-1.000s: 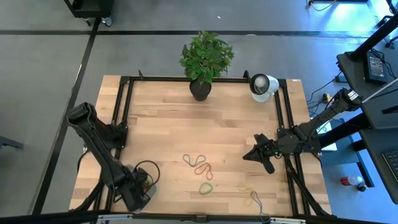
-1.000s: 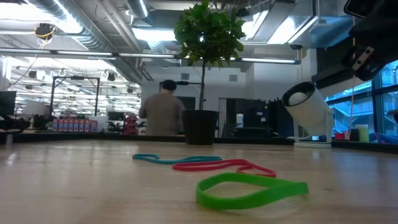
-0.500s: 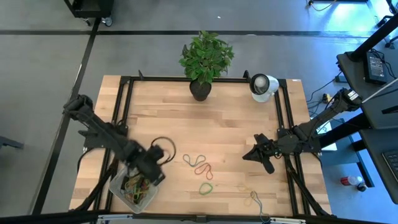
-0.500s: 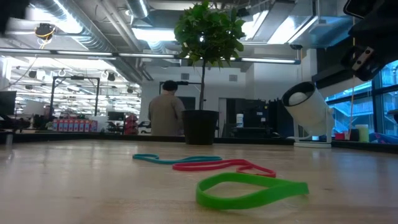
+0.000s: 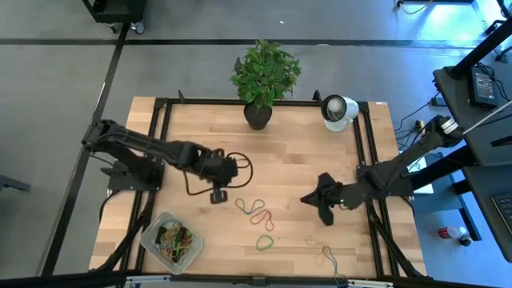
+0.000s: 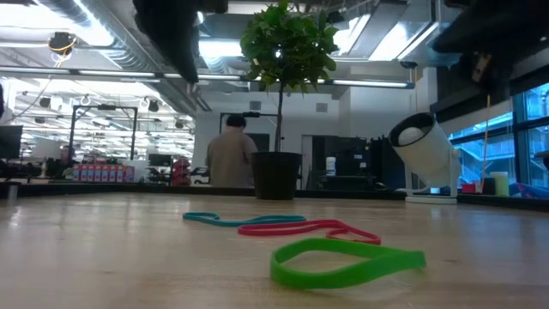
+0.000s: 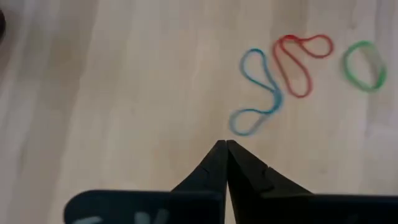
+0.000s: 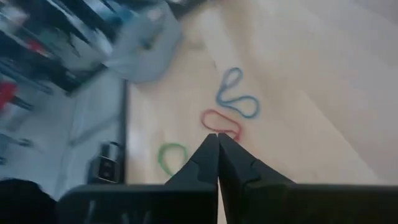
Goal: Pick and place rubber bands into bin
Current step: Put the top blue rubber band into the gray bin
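Three rubber bands lie flat on the wooden table near its middle: a blue one (image 5: 244, 206) (image 7: 258, 93), a red one (image 5: 262, 217) (image 7: 301, 62) and a green one (image 5: 265, 241) (image 6: 347, 262). A thin tan band (image 5: 328, 256) lies near the front edge. The bin (image 5: 170, 238), a translucent tray with several bands inside, sits at the near left. My left gripper (image 5: 218, 194) (image 7: 225, 143) hangs shut above the table, just left of the blue band. My right gripper (image 5: 306, 198) (image 8: 217, 135) hovers shut to the right of the bands, pointing toward them.
A potted plant (image 5: 258, 114) and a white round device (image 5: 338, 110) stand at the table's far edge. Black frame rails (image 5: 160, 144) run along the left and right sides. A person (image 6: 228, 154) stands in the room beyond the table.
My left gripper has swung from over the bin at the near left, up and toward the table's middle, rolling as it went; it now hangs beside the blue band, and the bin shows uncovered. My right gripper has shifted a little toward the bands.
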You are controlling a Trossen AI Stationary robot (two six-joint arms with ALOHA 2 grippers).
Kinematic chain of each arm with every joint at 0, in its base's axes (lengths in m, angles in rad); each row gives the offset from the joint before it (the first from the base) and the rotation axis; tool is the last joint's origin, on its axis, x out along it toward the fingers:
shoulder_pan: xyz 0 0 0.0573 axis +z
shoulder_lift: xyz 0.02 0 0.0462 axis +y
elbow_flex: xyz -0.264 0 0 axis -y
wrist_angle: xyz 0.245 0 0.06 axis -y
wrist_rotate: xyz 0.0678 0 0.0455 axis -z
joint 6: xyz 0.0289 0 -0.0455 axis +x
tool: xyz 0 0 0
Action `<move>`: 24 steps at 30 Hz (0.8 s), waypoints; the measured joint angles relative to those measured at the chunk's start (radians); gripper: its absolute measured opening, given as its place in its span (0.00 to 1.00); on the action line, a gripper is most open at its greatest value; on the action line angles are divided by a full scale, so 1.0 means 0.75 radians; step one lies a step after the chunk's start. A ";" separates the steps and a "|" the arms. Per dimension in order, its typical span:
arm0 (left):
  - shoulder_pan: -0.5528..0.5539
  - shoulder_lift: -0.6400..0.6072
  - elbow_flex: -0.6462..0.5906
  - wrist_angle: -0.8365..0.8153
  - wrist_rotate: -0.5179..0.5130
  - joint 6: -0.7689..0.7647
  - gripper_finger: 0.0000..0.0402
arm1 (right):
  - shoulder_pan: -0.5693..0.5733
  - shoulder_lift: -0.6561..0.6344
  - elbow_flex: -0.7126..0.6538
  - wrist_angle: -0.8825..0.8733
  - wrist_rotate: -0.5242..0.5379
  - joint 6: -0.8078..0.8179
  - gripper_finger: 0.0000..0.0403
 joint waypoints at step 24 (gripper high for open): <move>0.200 -0.554 -0.636 0.315 0.205 0.212 0.00 | -0.259 1.089 0.943 -0.646 0.003 -0.214 0.16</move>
